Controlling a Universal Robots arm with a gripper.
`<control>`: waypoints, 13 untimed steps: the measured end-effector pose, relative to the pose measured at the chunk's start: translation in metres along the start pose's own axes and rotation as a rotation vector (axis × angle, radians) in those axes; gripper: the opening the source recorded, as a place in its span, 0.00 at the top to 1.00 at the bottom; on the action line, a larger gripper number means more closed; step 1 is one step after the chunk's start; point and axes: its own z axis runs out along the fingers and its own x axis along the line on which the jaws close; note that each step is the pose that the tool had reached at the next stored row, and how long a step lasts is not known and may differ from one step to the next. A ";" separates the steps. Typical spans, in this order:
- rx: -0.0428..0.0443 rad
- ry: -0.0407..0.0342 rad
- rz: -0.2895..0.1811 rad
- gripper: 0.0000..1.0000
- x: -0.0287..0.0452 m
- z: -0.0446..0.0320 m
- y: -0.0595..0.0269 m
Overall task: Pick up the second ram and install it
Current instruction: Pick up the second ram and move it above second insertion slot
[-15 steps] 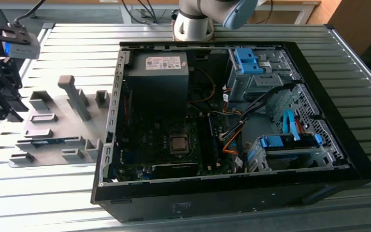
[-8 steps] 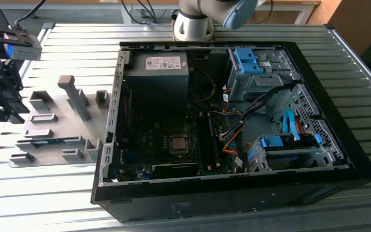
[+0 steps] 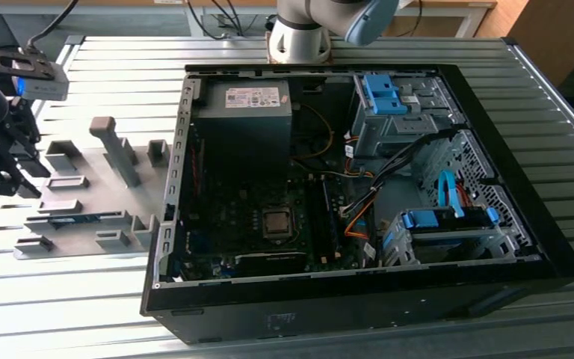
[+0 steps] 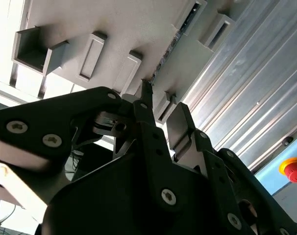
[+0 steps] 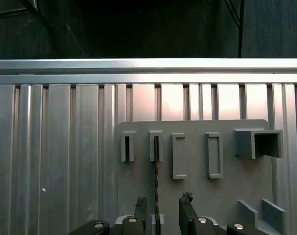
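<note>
The second ram (image 5: 156, 181) stands on its thin edge in a slot of the grey fixture plate (image 5: 197, 200), seen as a dark narrow strip. In the second wrist view its edge (image 4: 172, 45) runs along the plate. In the exterior view it is a thin strip with a hint of blue (image 3: 80, 218) on the fixture at that view's left. My gripper (image 5: 163, 211) (image 4: 161, 111) is open and hovers over the near end of the strip, one finger on each side, not touching it. In the exterior view the gripper (image 3: 3, 179) hangs at the far left beside the fixture.
An open black computer case (image 3: 367, 299) lies to the exterior view's right of the fixture, with motherboard (image 3: 267, 217), memory slots (image 3: 322, 217), cables and blue drive brackets (image 3: 382, 93). Grey fixture blocks (image 3: 117, 146) stand up from the plate. A red stop button (image 4: 292, 168) sits off the ribbed table (image 3: 87, 299).
</note>
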 end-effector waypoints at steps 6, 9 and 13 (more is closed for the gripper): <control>0.0000 0.0000 0.000 0.60 0.0007 0.0109 0.0005; -0.0001 0.0000 0.000 0.60 0.0017 0.0164 0.0003; 0.0000 0.0000 0.000 0.60 0.0032 0.0236 0.0003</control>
